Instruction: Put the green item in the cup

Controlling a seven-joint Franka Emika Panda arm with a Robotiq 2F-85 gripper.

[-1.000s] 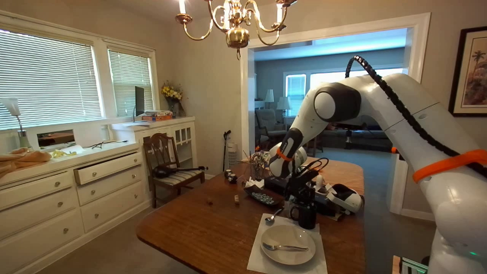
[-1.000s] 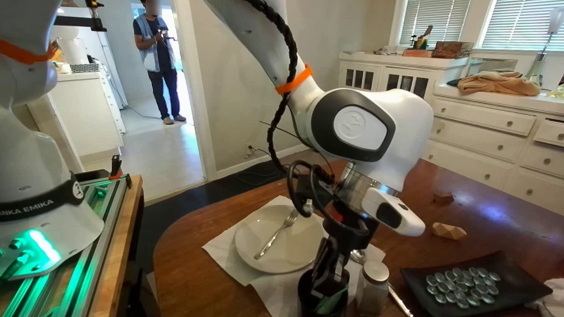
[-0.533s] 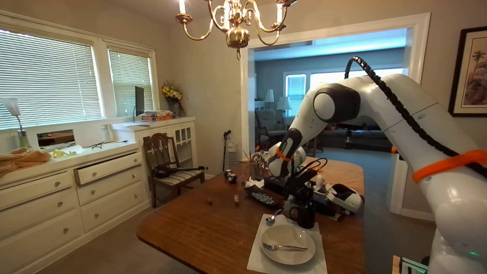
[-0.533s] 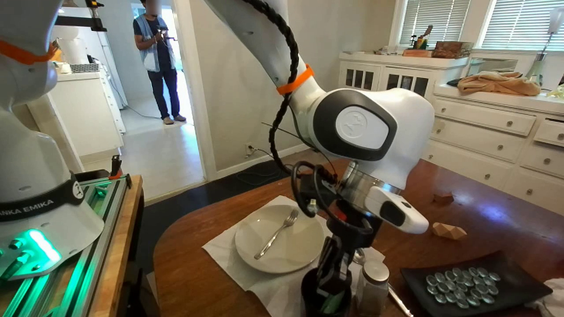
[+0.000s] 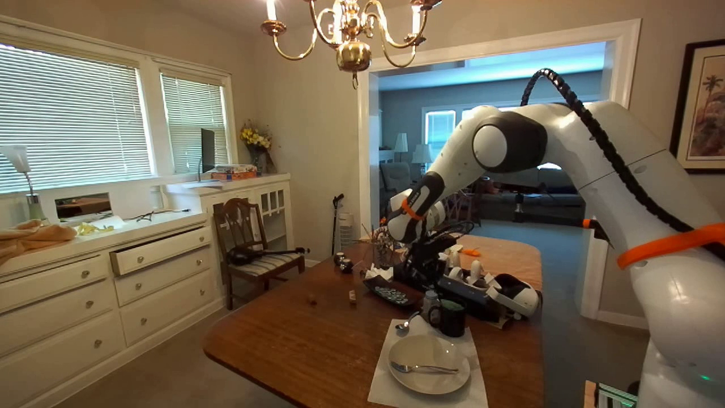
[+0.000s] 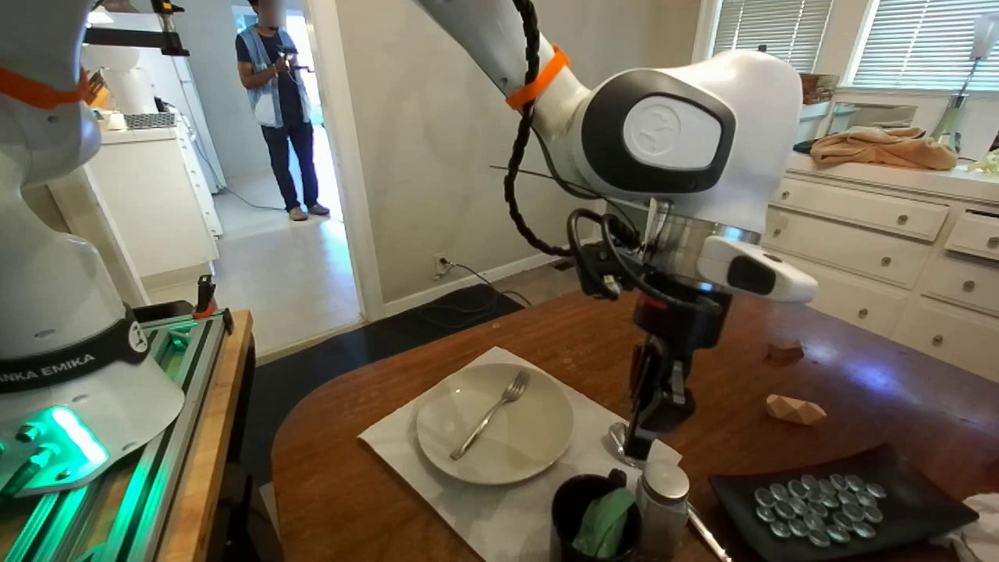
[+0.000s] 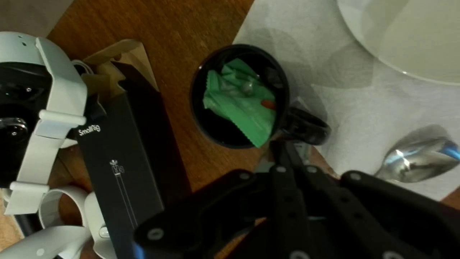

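From my seat I look down through the wrist view into the black cup [image 7: 210,124], where the green packet [image 7: 239,106] lies. It is a bright mint green, crumpled and folded over itself, so its outline is quite irregular. Zigzag edges show at its left end and along its lower side. Pale glossy spots catch the light in the upper folds, and a small orange-red patch sits towards the right. One pointed corner overlaps the cup's rim. A greyish shape is beside it within the cup; I cannot tell what that is.

In an exterior view I see the packet tilted, its top leaning to the side near the glass jar [image 6: 665,499], its green softer there and its surface smoother.

My gripper [image 6: 640,446] hangs pointing down, apart from the cup, its two fingers drawn fully together into a narrow tip.

The cup stands upright across an edge of the white paper [image 6: 484,523], just beside the jar. Farther along the paper I have a white plate [image 6: 538,437] with a fork [image 6: 478,429] resting on it, and a spoon [image 7: 418,160] lies near the cup.
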